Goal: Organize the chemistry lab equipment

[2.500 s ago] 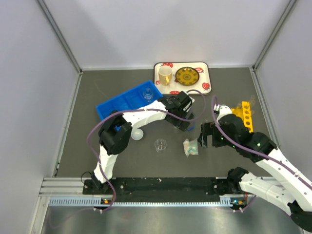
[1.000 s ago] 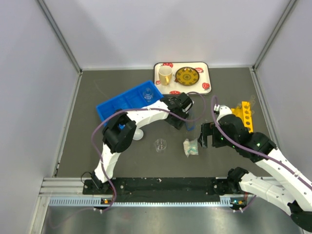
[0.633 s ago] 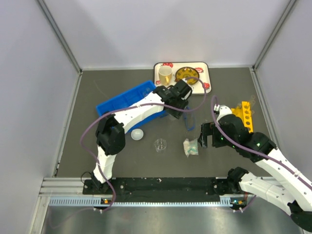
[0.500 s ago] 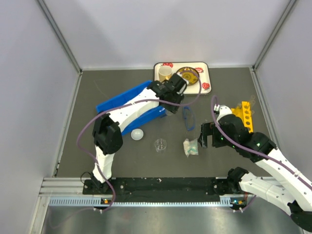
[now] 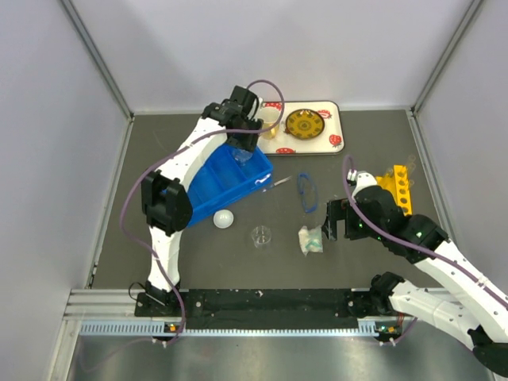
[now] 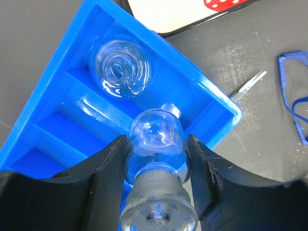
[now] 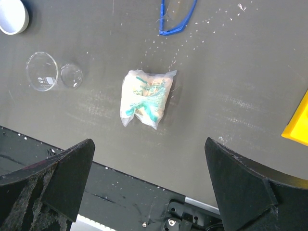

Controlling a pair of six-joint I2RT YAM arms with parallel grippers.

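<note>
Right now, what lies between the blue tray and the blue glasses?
A thin silvery tool lies between the blue tray and the blue glasses; the left wrist view shows it clearly.

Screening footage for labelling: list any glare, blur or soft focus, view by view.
Left wrist: bright glints on the glass flask and glossy blue tray; the flask's near end is blurred. Right wrist: packet sharp, dark fingers soft. Top external: even light, faint shadows, all sharp.

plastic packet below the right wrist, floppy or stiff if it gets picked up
The plastic packet looks crumpled and soft, so it probably sags when lifted. Thin film suggests it's light. Lying flat on the table, it shouldn't roll, though it may slide if pushed.
</note>
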